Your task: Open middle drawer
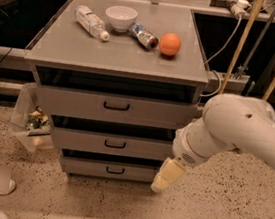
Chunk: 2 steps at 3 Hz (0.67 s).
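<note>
Grey metal cabinet (49, 54) with three wide drawers stands on a speckled stone floor (214, 212). The middle drawer (142, 148), a wide grey metal front, is the second of the three. It sits between the topmost drawer (73, 102) and the lowest drawer (82, 166). A small black bar handle (115, 144) is centred on its front. A dark gap runs above the front panel; the inside of the drawer is not visible.

The white robot arm (240, 130) enters from the right edge and bends down towards the cabinet's lower right corner. The cream-coloured gripper (168, 175) hangs at the arm's end. It points down and to the left, below the right end of the middle drawer and level with the lowest drawer. It is well apart from the black bar handle. Whether the gripper is spread or pressed together cannot be told.

On the cabinet top lie a clear plastic bottle (91, 21), a white round bowl (121, 17), a small can on its side (143, 35) and an orange ball-shaped fruit (170, 44).
</note>
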Available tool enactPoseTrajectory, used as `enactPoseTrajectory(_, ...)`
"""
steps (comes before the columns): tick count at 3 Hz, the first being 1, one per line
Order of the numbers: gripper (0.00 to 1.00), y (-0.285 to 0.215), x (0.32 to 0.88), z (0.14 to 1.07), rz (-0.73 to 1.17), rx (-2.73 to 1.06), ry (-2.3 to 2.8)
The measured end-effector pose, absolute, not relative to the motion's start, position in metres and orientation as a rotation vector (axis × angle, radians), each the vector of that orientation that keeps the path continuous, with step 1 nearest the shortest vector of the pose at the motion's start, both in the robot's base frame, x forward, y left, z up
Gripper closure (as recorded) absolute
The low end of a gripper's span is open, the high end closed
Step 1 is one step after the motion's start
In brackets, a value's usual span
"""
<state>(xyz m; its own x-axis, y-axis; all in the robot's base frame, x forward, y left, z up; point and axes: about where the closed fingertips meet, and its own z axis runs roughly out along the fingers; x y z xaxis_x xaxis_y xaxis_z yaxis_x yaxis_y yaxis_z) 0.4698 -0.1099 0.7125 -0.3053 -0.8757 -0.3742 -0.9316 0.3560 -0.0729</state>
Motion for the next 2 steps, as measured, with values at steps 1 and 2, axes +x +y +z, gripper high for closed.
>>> enactPoseTrajectory(1, 0.00, -0.080, 0.496, 0.654, 0.277, -1.514, 2.259)
enactPoseTrajectory(2, 0.00, -0.061, 0.531, 0.627, 0.255, -1.452, 2.207)
